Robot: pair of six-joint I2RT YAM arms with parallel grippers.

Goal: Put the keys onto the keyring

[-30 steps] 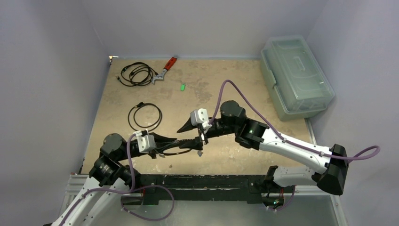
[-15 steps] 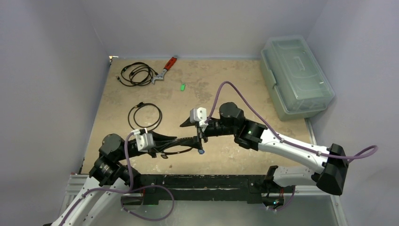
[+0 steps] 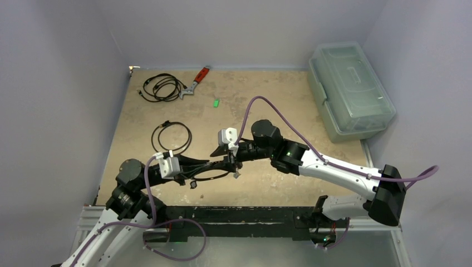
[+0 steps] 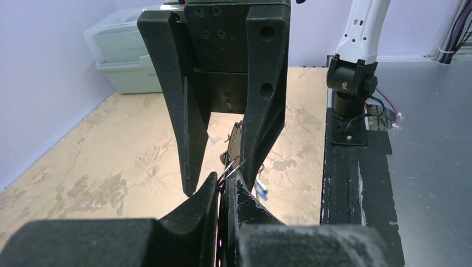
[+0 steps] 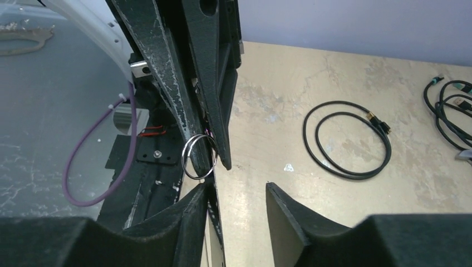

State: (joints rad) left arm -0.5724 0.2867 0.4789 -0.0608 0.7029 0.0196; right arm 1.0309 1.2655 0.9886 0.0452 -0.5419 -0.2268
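My left gripper (image 4: 225, 181) has its matte black, grainy plastic fingers pressed together. They taper to blunt wedge tips that pinch the keyring (image 5: 186, 158). The keyring is a thin round loop of grey wire, doubled like a split ring and smooth against the scuffed fingers. It stands out past those tips, above the mottled sandy table (image 3: 261, 100) near its front edge. From my right wrist it shows as a full circle. From my left wrist it is edge-on, fine wires in line with the seam between the fingers. Far back on the table lies the green-tagged key (image 3: 215, 102), well apart. My right gripper (image 5: 237, 189) faces the ring, its black wedge fingers spread with a clear gap.
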